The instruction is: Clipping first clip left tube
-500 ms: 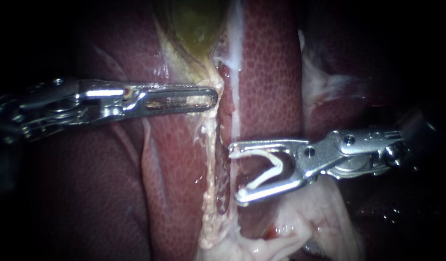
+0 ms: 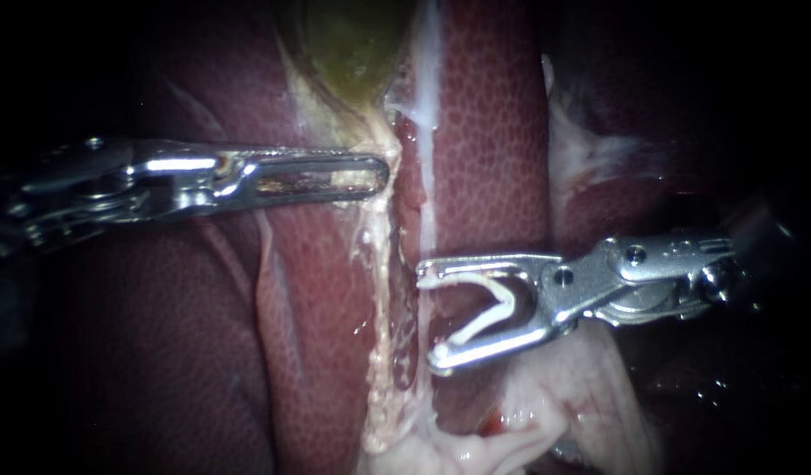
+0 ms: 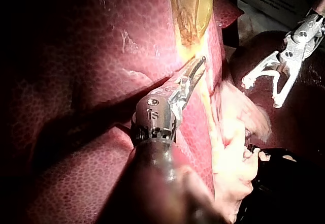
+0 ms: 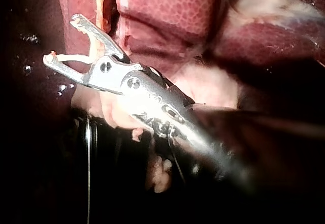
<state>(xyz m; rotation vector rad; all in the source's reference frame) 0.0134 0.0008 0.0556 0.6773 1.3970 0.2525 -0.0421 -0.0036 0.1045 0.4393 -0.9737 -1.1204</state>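
The green-yellow gallbladder (image 2: 353, 44) tapers down into a pale, ragged tube (image 2: 383, 290) lying on the liver (image 2: 493, 132). My left instrument (image 2: 379, 173) comes in level from the left, its jaws shut on the pale tissue just below the gallbladder's lower end. In the left wrist view the same left instrument (image 3: 200, 64) grips at the foot of the gallbladder (image 3: 190, 0). My right instrument (image 2: 430, 315) holds a white V-shaped clip (image 2: 480, 322) in wide-spread jaws. The clip's mouth faces the tube, with the tips at its right edge. The right wrist view shows this right instrument (image 4: 62, 38) and its clip (image 4: 76, 59).
A thin whitish strand (image 2: 427, 202) runs down the liver just right of the pale tube. Pale fatty tissue (image 2: 546, 413) bulges under the right instrument. Dark liver lobes lie at both sides.
My left instrument has shifted slightly to the left, drawing the gripped tissue with it. The right instrument and its clip have stayed where they were.
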